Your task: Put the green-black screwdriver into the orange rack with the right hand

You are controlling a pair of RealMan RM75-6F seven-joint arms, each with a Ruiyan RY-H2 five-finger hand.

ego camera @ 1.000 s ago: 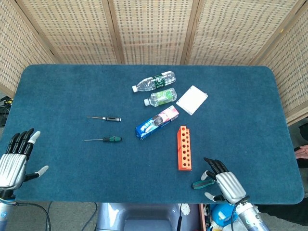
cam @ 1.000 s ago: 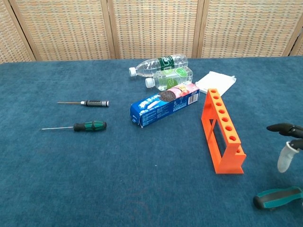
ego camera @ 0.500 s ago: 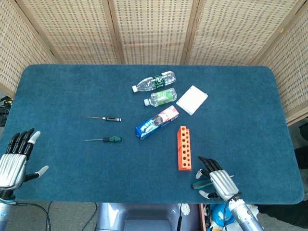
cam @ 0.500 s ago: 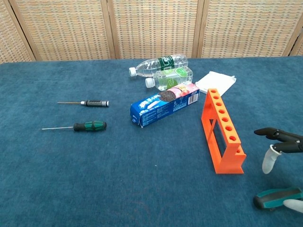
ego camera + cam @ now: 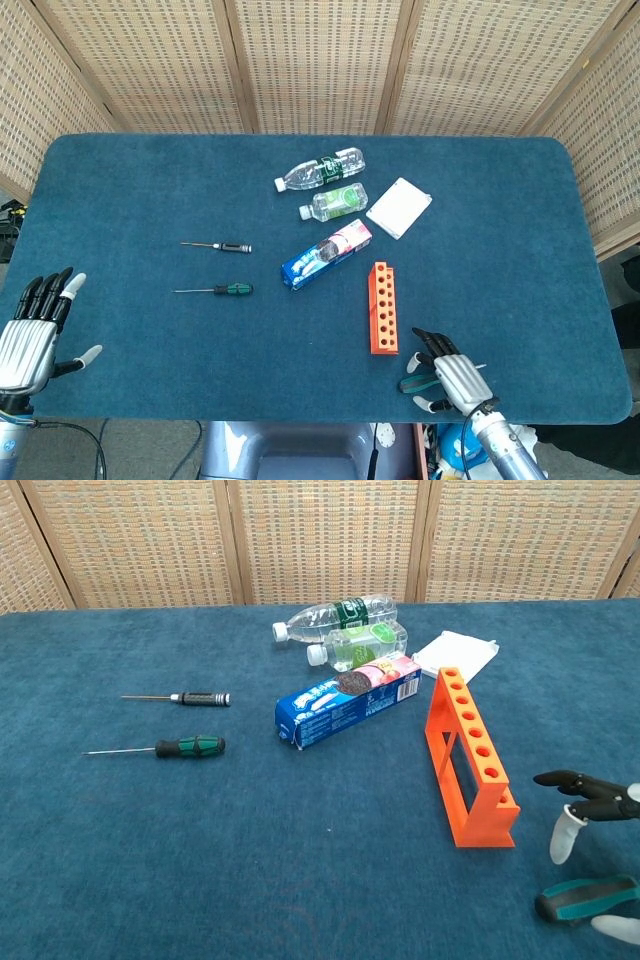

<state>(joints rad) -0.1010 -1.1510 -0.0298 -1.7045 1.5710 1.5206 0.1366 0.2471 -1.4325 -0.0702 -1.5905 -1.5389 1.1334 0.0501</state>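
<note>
The green-black screwdriver (image 5: 216,290) (image 5: 175,748) lies on the blue table left of centre, thin shaft pointing left. The orange rack (image 5: 382,307) (image 5: 470,760) stands upright right of centre, its row of holes facing up. My right hand (image 5: 449,374) (image 5: 590,800) hovers near the table's front edge, just right of the rack, fingers spread and holding nothing. A green-handled tool (image 5: 413,384) (image 5: 585,899) lies by its thumb. My left hand (image 5: 30,335) is open at the front left corner, far from the screwdriver.
A black-handled screwdriver (image 5: 222,246) lies behind the green one. A blue biscuit box (image 5: 326,255), two plastic bottles (image 5: 328,186) and a white pad (image 5: 398,207) sit behind the rack. Wicker screens close off the back and sides.
My right hand has drifted left, closer to the rack's near end, and sunk a little. The left hand and all objects stayed still.
</note>
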